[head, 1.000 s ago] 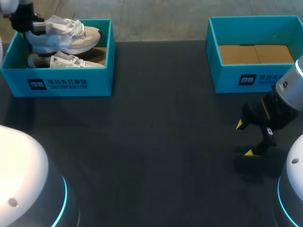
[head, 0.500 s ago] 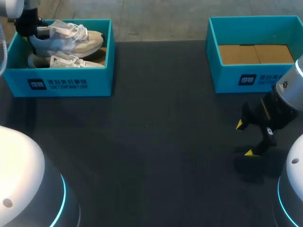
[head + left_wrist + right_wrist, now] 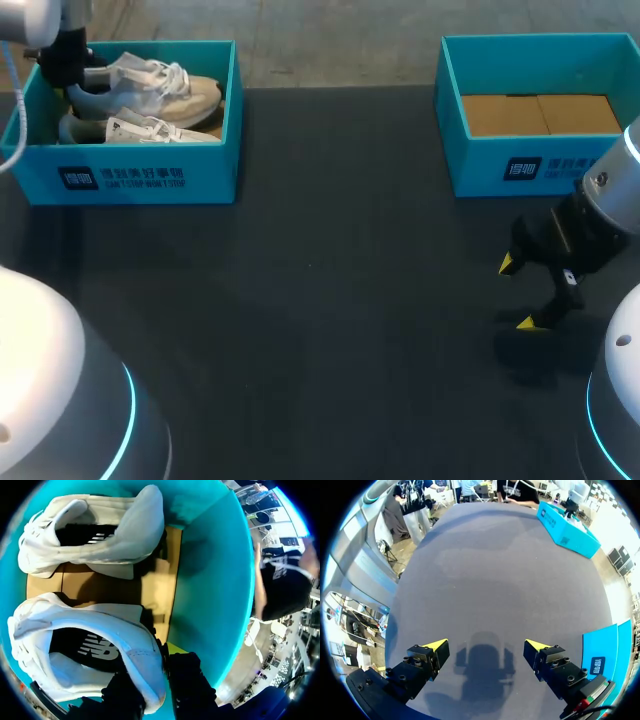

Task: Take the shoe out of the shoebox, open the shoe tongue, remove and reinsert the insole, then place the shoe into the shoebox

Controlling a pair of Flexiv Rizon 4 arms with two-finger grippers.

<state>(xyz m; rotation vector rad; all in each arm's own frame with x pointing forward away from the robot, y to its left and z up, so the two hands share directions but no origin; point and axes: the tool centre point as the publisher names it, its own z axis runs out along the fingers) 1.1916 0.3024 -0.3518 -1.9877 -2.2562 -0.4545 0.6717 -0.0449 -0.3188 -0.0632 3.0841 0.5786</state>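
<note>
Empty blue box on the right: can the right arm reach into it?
Probably yes. The right gripper hangs open just in front of the empty box, which has no lid, and nothing lies between them.

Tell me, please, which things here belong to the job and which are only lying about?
Belong to the job: the shoe, gripped at its heel by the left gripper; the left shoebox.
Only lying about: the second shoe in that box; the right shoebox, with no shoes; the right gripper, fingers open above the table.
</note>
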